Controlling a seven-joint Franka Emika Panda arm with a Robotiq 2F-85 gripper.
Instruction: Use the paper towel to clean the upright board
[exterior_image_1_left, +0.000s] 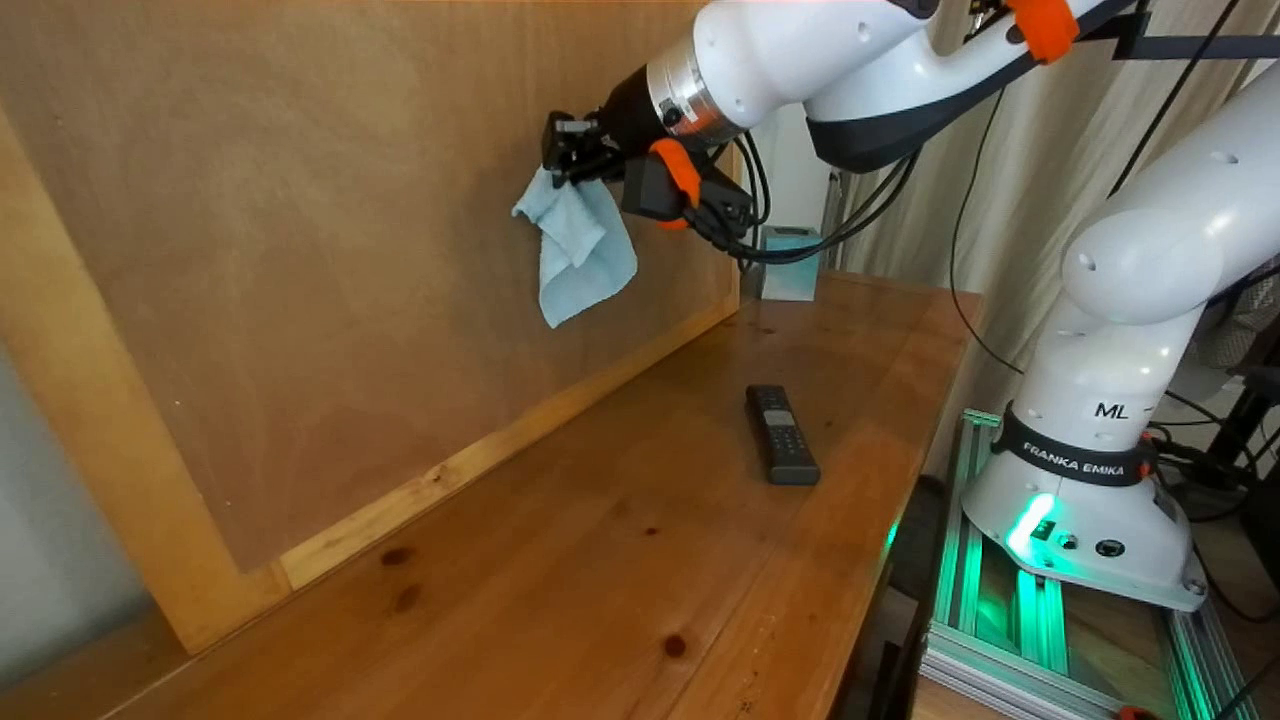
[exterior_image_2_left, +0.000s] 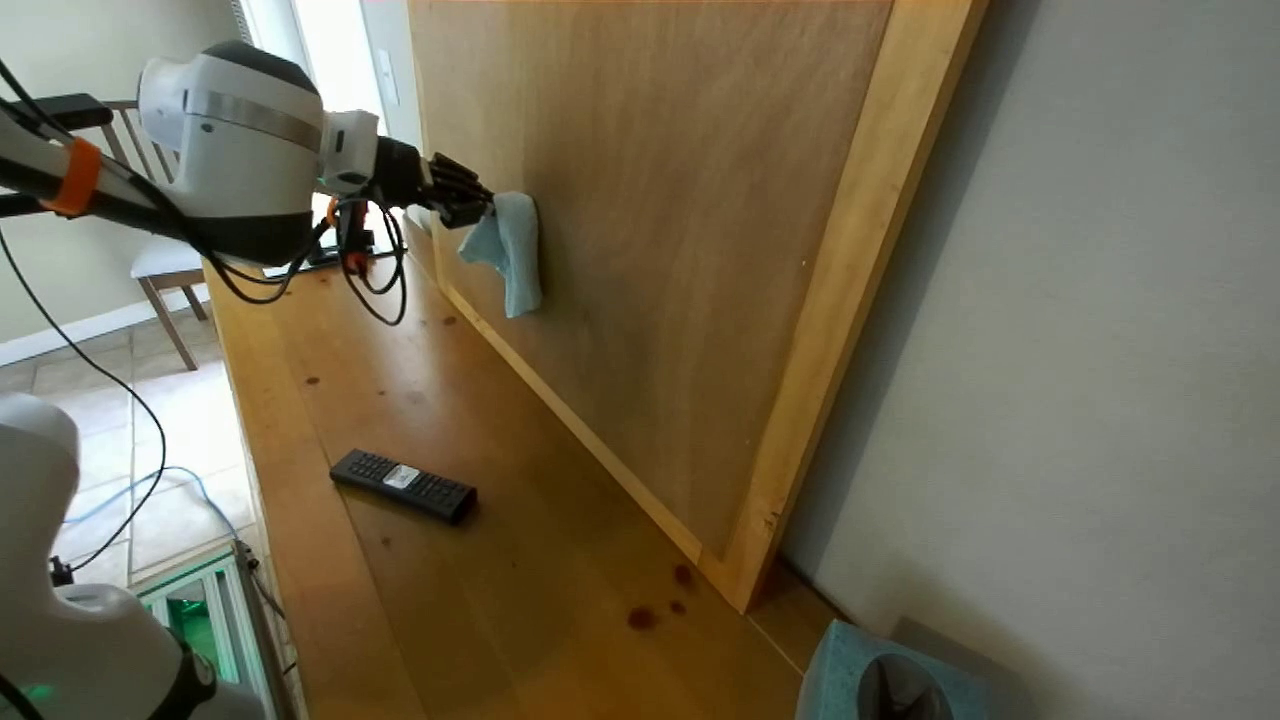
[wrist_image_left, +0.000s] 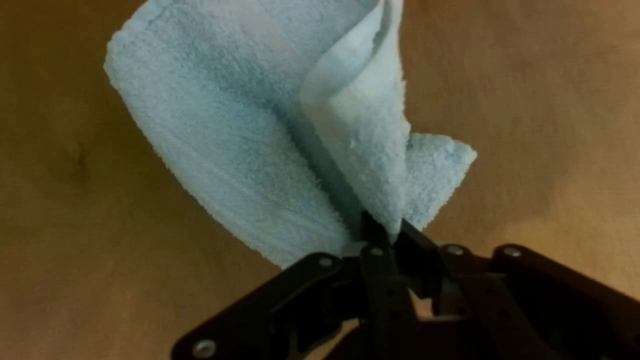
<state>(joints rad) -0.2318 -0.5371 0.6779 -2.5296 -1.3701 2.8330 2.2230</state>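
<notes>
The towel (exterior_image_1_left: 590, 262) is held in front of the board (exterior_image_1_left: 350, 250). The gripper (wrist_image_left: 392, 235) is closed, its fingers (wrist_image_left: 420, 245) drawn together with only a fold of the towel pinched between the tips; the rest of the pale blue cloth spreads from that pinch, creased and doubled over, as the wrist view shows. In both exterior views the towel hangs well above the worktop (exterior_image_1_left: 560, 560); whether it touches the board's brown face cannot be told. The board stands upright along one long edge of the worktop, bordered by a lighter wooden frame (exterior_image_1_left: 100, 410). The arm (exterior_image_1_left: 1130, 270) reaches across from the opposite long edge, beyond which its base (exterior_image_1_left: 1080, 530) rests on a metal stand (exterior_image_1_left: 1000, 670). The remote (exterior_image_1_left: 783, 435) lies face up on the worktop, nearer the arm-side long edge than the board. The box (exterior_image_1_left: 788, 284) stands near one bottom corner of the board, at that end of the worktop; in an exterior view, cables (exterior_image_1_left: 775, 256) looping below the arm pass in front of it.
</notes>
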